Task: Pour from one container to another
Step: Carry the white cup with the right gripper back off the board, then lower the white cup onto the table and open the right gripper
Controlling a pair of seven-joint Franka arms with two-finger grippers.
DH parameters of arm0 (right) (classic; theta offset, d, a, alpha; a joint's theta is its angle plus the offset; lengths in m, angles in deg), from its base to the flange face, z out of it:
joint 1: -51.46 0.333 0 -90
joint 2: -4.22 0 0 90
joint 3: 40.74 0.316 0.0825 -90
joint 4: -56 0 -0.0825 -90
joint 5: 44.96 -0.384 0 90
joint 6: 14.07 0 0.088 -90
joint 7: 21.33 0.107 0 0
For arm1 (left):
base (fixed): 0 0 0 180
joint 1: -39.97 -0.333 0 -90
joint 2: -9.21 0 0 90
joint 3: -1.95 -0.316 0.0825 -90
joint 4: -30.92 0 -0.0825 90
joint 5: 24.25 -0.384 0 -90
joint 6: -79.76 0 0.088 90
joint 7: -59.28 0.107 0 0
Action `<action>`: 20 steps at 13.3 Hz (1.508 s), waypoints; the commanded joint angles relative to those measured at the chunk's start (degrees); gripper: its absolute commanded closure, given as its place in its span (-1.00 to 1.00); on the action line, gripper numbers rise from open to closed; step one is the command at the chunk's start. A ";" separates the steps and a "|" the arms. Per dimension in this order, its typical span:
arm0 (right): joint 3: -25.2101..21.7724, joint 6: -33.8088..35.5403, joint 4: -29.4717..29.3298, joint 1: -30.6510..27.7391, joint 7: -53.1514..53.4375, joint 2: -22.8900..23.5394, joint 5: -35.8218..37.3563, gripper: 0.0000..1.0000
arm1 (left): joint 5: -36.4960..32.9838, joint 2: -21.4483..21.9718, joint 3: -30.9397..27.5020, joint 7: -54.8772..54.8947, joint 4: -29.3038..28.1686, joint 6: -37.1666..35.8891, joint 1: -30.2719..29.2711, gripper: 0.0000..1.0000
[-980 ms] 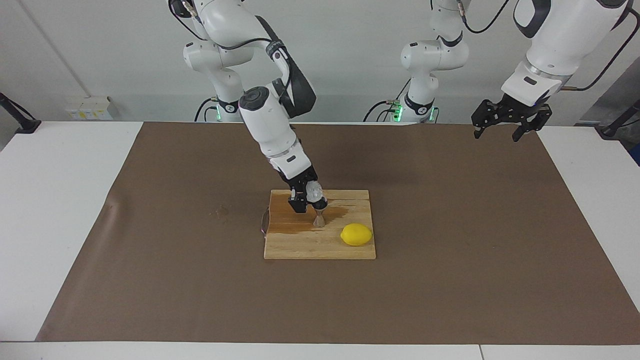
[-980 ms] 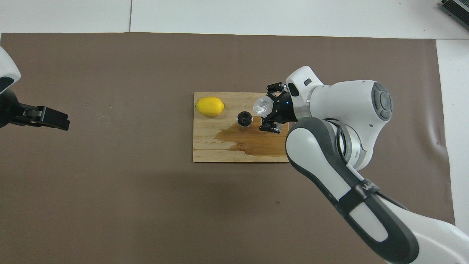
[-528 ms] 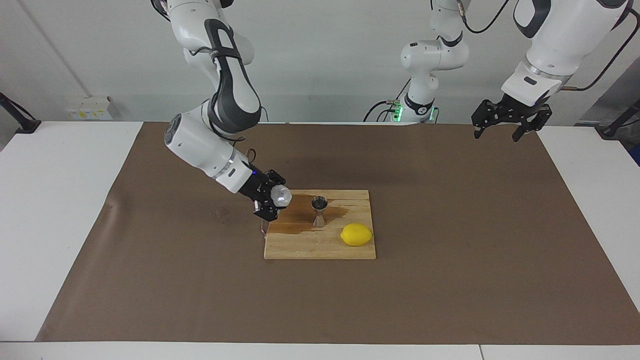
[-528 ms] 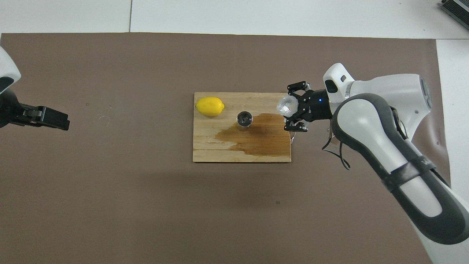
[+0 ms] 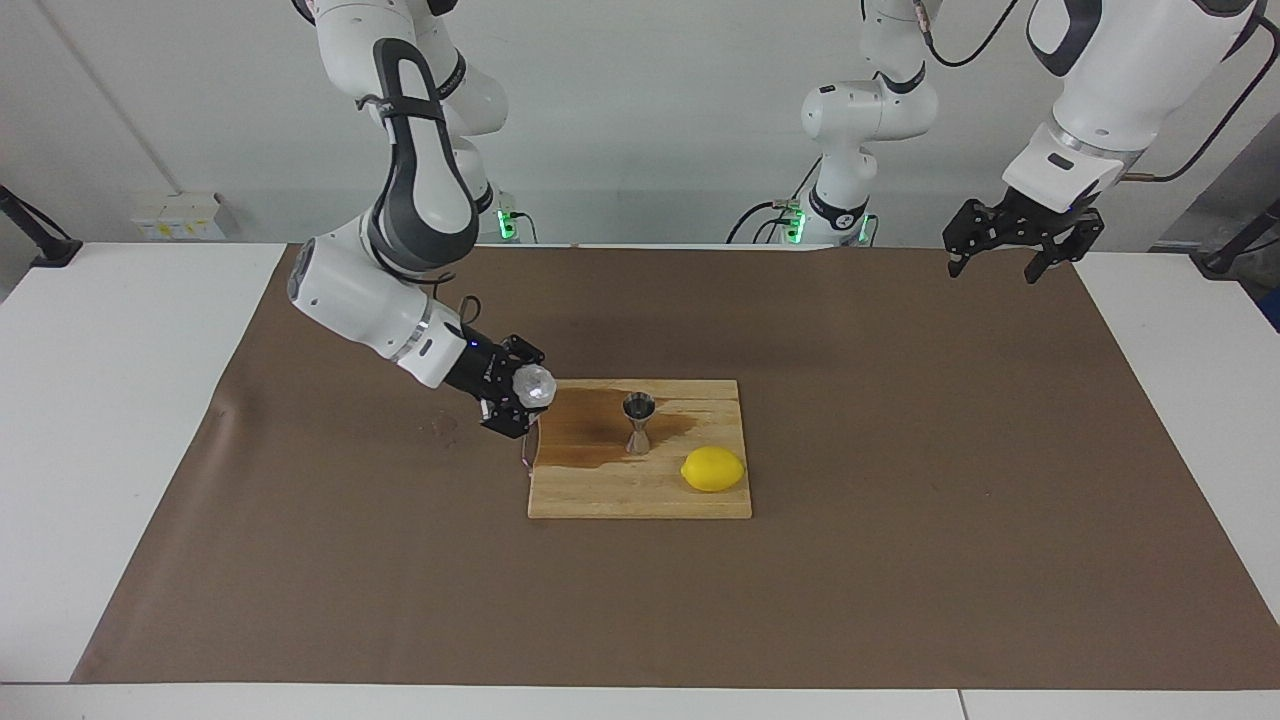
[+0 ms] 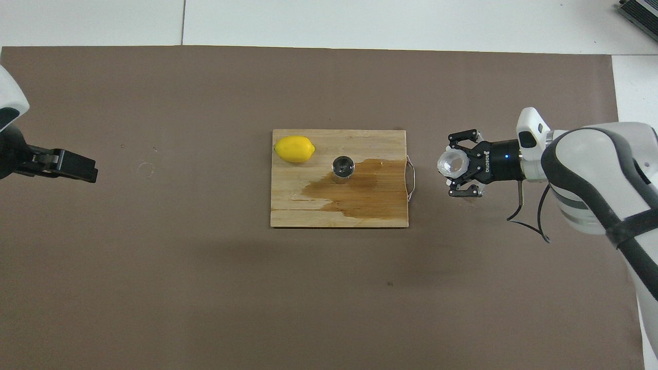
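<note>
The tiny whitish crinkly cup hangs in my right gripper, which is shut on it. They are well above the brown mat, beside the cutting board's metal handle, toward the right arm's end. The shiny steel jigger stands upright on the wooden cutting board, at the edge of a wet brown stain. My left gripper waits open and raised over the left arm's end of the mat.
A yellow lemon lies on the board beside the jigger, toward the left arm's end. The brown mat covers most of the white table.
My right gripper has swung the cup away from above the jigger, off the board toward the right arm's end. The left arm has not moved.
</note>
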 commanded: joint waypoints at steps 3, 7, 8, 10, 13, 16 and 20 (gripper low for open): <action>0.62 4.33 2.14 -8.80 -15.66 7.13 -4.38 0.89 | 0.84 1.38 0.18 0.62 -1.11 -0.54 -0.72 -1.00; 0.62 6.62 3.28 -11.88 -22.09 8.64 -3.77 0.89 | 0.84 1.38 0.18 0.62 -1.11 -0.54 -0.72 -1.00; 0.62 6.70 3.37 -12.32 -22.62 8.64 -3.68 0.89 | 0.84 1.38 0.18 0.62 -1.11 -0.54 -0.72 -1.00; 0.53 7.23 3.72 -13.20 -22.89 8.55 -3.68 0.88 | 0.84 1.38 0.18 0.62 -1.11 -0.54 -0.72 -1.00; 0.62 7.41 3.72 -14.34 -24.55 9.86 -3.68 0.89 | 0.84 1.38 0.18 0.62 -1.11 -0.54 -0.72 -1.00; 0.62 7.41 3.72 -14.61 -25.35 9.87 -3.68 0.74 | 0.84 1.38 0.18 0.62 -1.11 -0.54 -0.72 -1.00; 0.53 7.41 3.55 -14.87 -25.97 9.87 -3.50 -1.00 | 0.84 1.38 0.18 0.62 -1.11 -0.54 -0.72 -1.00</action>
